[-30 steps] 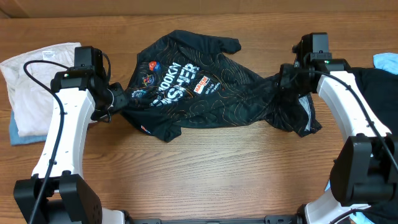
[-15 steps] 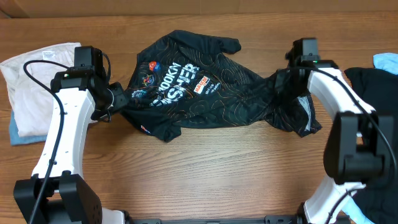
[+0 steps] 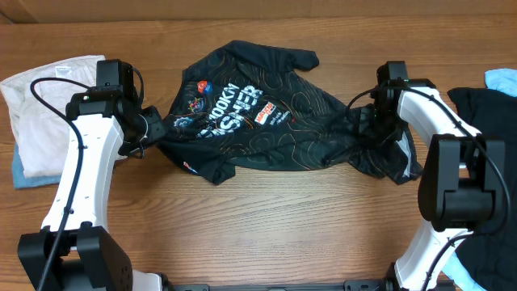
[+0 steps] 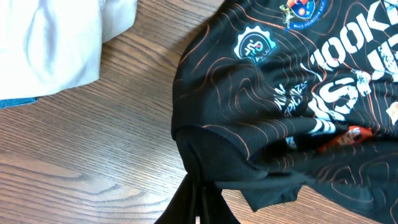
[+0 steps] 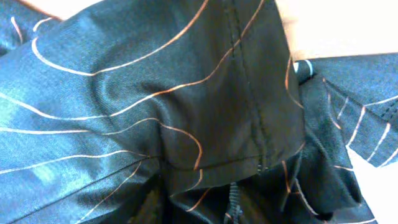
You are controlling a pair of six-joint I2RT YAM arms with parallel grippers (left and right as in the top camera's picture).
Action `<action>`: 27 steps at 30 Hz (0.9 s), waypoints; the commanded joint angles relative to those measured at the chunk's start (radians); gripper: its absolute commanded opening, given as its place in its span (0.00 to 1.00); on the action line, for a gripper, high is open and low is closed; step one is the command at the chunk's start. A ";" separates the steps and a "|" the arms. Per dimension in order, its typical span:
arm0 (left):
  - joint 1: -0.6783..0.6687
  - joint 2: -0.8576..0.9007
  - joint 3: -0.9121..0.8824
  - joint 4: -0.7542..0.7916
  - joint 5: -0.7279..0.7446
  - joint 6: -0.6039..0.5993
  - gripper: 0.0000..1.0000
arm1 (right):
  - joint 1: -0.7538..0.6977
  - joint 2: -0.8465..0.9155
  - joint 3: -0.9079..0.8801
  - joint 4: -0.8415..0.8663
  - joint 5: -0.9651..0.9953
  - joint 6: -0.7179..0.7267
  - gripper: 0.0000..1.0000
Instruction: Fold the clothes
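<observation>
The left tool [image 3: 151, 129] clenches the sports top [image 3: 258, 121] at nine o'clock, likely to spread it; the right tool [image 3: 378, 121], at three o'clock, is buried in cloth, so its grip cannot be told.

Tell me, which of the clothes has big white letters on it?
The black top with orange wavy lines, mid-table. The white cloth and plain black garment show none.

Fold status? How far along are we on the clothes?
Early. Possibly done: a white garment lies flat at far left. In hand: the black sports top is rumpled and unfolded, with the left gripper pinching its left end and the right gripper at its right end, grip unclear. Left: flatten and fold this top, then the plain black garment at far right.
</observation>
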 commanded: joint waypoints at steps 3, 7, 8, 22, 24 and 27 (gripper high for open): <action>-0.007 0.000 0.004 0.003 -0.003 0.023 0.05 | -0.014 -0.090 -0.006 -0.003 0.032 0.007 0.44; -0.007 0.000 0.004 0.006 -0.003 0.023 0.05 | -0.026 -0.144 -0.006 0.022 0.039 0.006 0.46; -0.007 0.000 0.004 0.008 -0.003 0.023 0.05 | -0.030 -0.147 -0.006 0.029 0.040 0.006 0.46; -0.007 0.000 0.004 0.017 -0.003 0.023 0.05 | -0.044 -0.085 -0.008 0.114 0.039 -0.013 0.48; -0.007 0.000 0.004 0.017 -0.003 0.023 0.05 | -0.044 -0.061 -0.008 0.120 0.039 -0.012 0.49; -0.007 0.000 0.004 0.017 -0.003 0.023 0.05 | -0.045 -0.034 -0.008 0.136 0.040 -0.012 0.49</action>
